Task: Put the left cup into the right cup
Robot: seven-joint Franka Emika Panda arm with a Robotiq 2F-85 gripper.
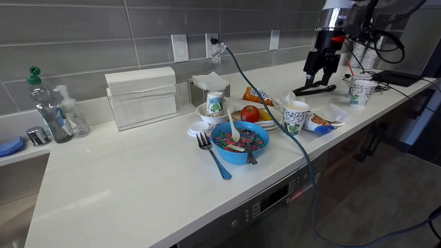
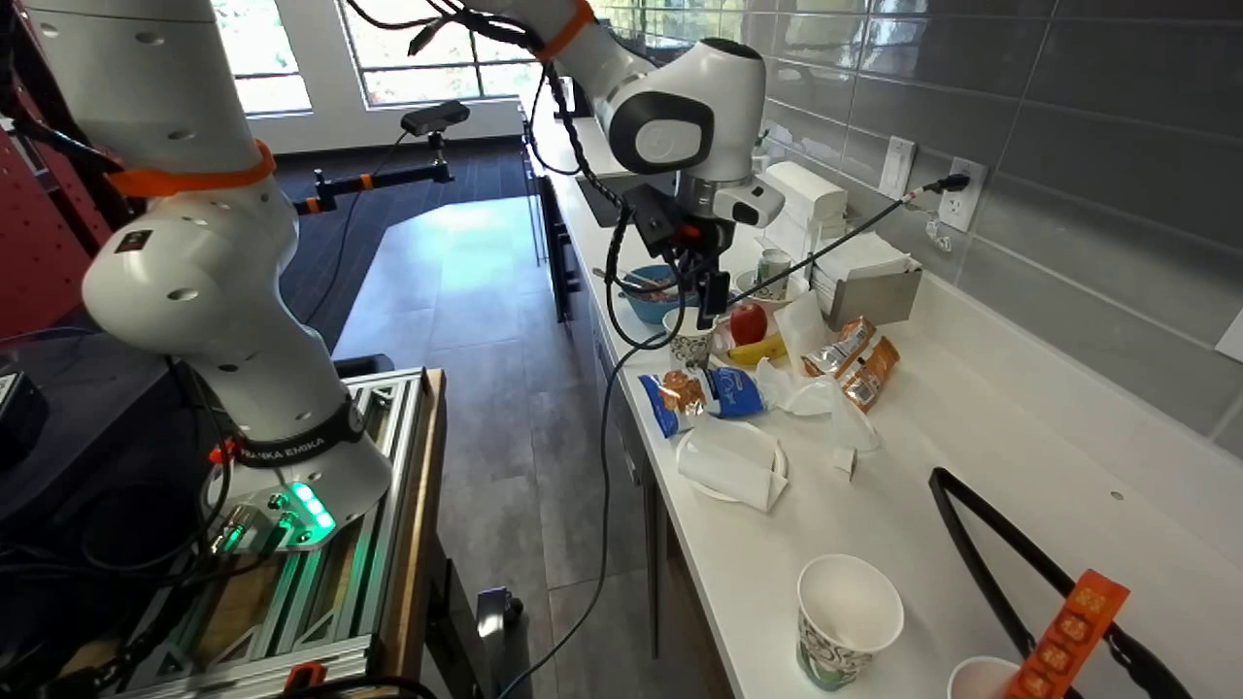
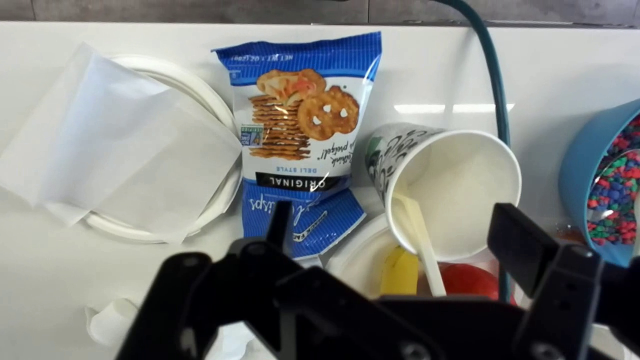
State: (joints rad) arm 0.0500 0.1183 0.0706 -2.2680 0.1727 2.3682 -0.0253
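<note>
gripper [image 3: 392, 220]: wide; above worktop [image 1: 137, 179], nr swirl cup [image 1: 295, 119] | swirl cup: on worktop btwn blue bowl [image 3: 580, 175] & snack bag [image 3: 300, 125]; pale utensil [image 3: 423, 240] in it | teal cup [image 1: 215, 104]: in wht bowl [image 1: 210, 120], behind blue bowl in ext. view

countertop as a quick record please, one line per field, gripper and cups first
gripper: open, holding nothing
nearest cup: upright, pale handle leaning out of it
bowl cup: blue and green print, standing in the white bowl
cups nested: not these two, they stand apart
snack bag: lying between the white plate and the nearest cup
blue bowl: holds coloured bits and a white spoon
fork: beside the blue bowl
fruit: red apple, yellow banana
</note>
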